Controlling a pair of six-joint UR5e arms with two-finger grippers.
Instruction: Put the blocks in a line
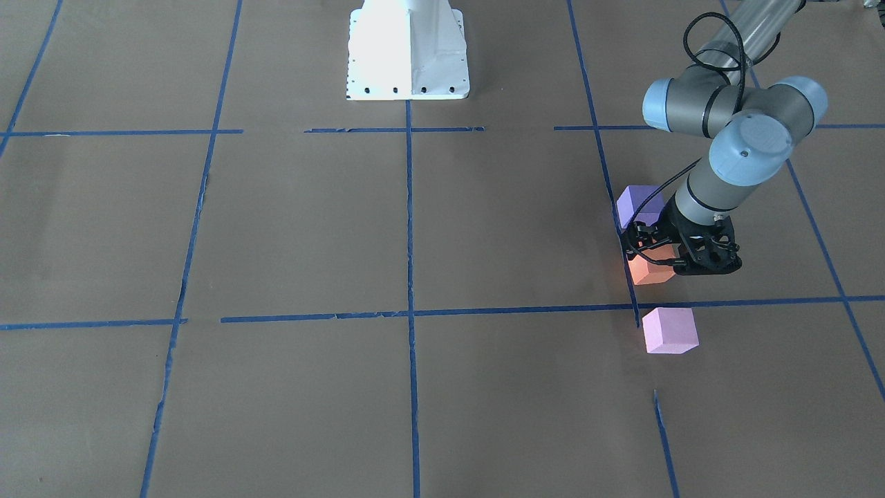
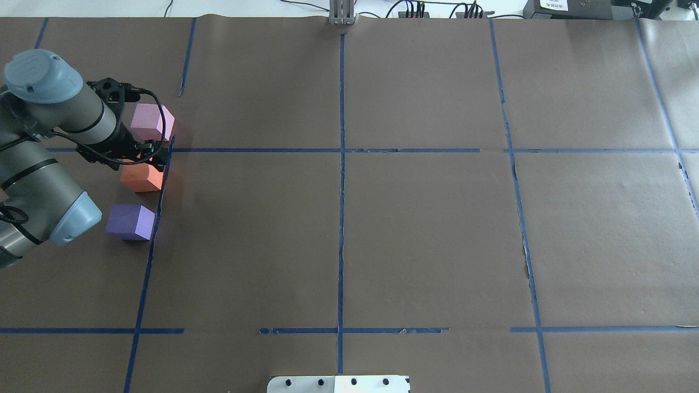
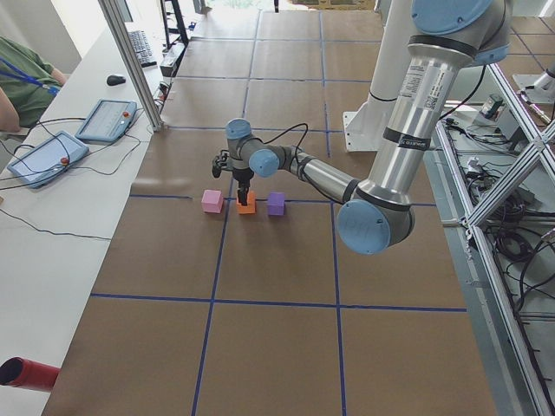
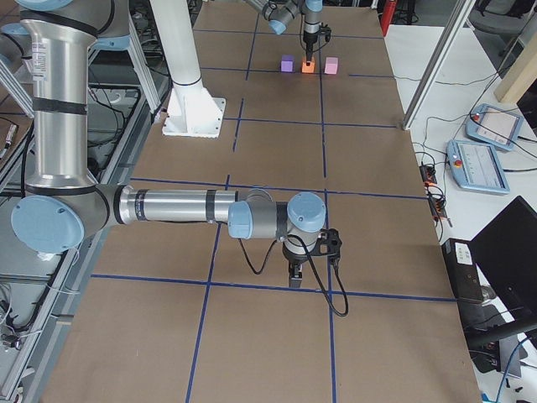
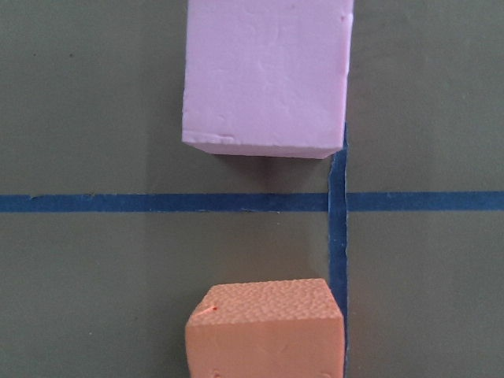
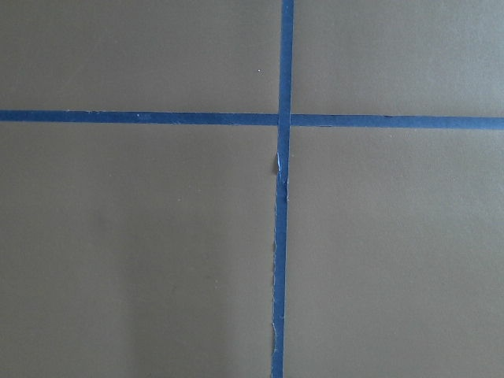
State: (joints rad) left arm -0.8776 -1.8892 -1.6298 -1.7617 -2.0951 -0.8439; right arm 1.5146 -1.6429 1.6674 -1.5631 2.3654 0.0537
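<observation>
Three blocks lie in a row along a blue tape line at the table's left end: the pink-lilac block (image 1: 669, 330) (image 2: 150, 121) (image 5: 266, 75), the orange block (image 1: 653, 272) (image 2: 142, 178) (image 5: 264, 331) and the violet-purple block (image 1: 639, 205) (image 2: 130, 221). The orange one rests on the table between the other two. My left gripper (image 1: 653, 252) (image 2: 143, 159) points down onto the orange block, its jaws wide open. My right gripper (image 4: 295, 275) hangs low over bare paper far from the blocks. I cannot tell if it is open or shut.
The table is covered in brown paper (image 2: 426, 234) with a grid of blue tape lines (image 2: 341, 218). The white robot base (image 1: 408, 48) stands at mid table edge. Two tablets (image 3: 104, 120) and cables lie on the side bench.
</observation>
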